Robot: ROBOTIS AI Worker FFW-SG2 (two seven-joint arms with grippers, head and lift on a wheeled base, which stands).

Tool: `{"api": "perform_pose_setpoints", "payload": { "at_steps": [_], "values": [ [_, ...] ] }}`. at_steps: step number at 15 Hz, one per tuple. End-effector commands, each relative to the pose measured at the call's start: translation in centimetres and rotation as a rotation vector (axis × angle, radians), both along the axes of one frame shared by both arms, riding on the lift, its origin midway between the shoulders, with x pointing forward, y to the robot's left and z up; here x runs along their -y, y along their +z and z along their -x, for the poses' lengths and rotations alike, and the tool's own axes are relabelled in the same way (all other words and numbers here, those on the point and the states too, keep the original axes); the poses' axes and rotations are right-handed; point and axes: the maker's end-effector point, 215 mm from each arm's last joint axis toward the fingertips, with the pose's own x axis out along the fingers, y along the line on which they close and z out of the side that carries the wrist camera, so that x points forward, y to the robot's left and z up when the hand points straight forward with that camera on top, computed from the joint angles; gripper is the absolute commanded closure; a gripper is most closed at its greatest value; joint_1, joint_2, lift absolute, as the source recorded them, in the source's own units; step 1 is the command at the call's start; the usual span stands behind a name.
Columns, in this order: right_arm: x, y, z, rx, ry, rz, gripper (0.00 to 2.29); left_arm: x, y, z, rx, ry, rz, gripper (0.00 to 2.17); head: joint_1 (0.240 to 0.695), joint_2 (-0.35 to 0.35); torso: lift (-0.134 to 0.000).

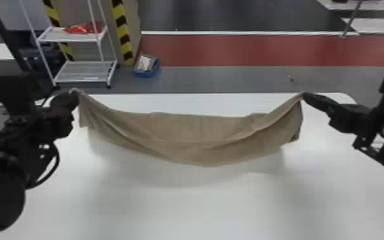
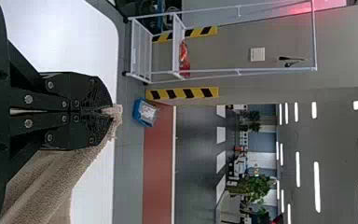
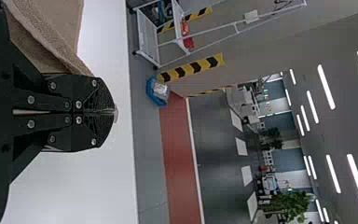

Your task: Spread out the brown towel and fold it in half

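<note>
Yep, blue bin [image 1: 145, 74] w/ white stuff [image 1: 144, 63] beyond brown towel [image 1: 185, 146].

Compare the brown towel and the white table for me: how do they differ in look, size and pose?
The towel is brown and creased, while the table is white and smooth. The towel sags in a curve between the left tool and the right tool; the table lies flat beneath it. The towel, bunched like this, looks much smaller than the table. Both are plain, with no pattern.
</note>
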Motion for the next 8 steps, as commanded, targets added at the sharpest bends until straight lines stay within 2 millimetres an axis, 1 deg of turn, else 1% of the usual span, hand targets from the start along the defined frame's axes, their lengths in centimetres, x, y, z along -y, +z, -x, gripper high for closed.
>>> {"api": "perform_pose_setpoints", "payload": {
  "at_steps": [1,2,3,4,5,6,7,8],
  "values": [
    [-0.2,5.6,-5.5,0.14,0.006,-0.006,1.29,-0.8,3.4,-5.4,0.036,0.001,-0.01,1.53,0.645,0.025,-0.128],
    [0.5,7.6,-7.7,0.194,-0.007,-0.003,1.29,-0.6,5.3,-7.8,0.052,-0.012,-0.026,1.53,0.611,0.03,-0.128],
    [1.1,9.6,-9.8,0.24,-0.021,0.02,1.29,-0.4,6.8,-9.8,0.062,-0.021,-0.019,1.53,0.575,0.031,-0.128],
    [1.8,11.6,-11.3,0.284,-0.037,0.018,1.29,-0.5,8.2,-11.3,0.074,-0.023,-0.014,1.53,0.545,0.029,-0.128],
    [2.3,13.3,-12.3,0.305,-0.043,-0.003,1.29,-0.5,9.7,-12.7,0.086,-0.022,-0.013,1.53,0.483,0.02,-0.128],
    [2.6,15.3,-13.3,0.324,-0.044,-0.022,1.29,-0.7,11.5,-14.0,0.101,-0.021,-0.006,1.53,0.452,0.015,-0.128],
    [2.5,17.3,-14.0,0.353,-0.041,-0.018,1.3,-0.2,13.2,-15.0,0.121,-0.035,0.009,1.53,0.428,0.011,-0.128],
    [2.8,19.3,-14.4,0.373,-0.039,0.0,1.29,0.1,15.0,-15.5,0.144,-0.044,0.024,1.53,0.401,0.009,-0.128]
  ]
}}
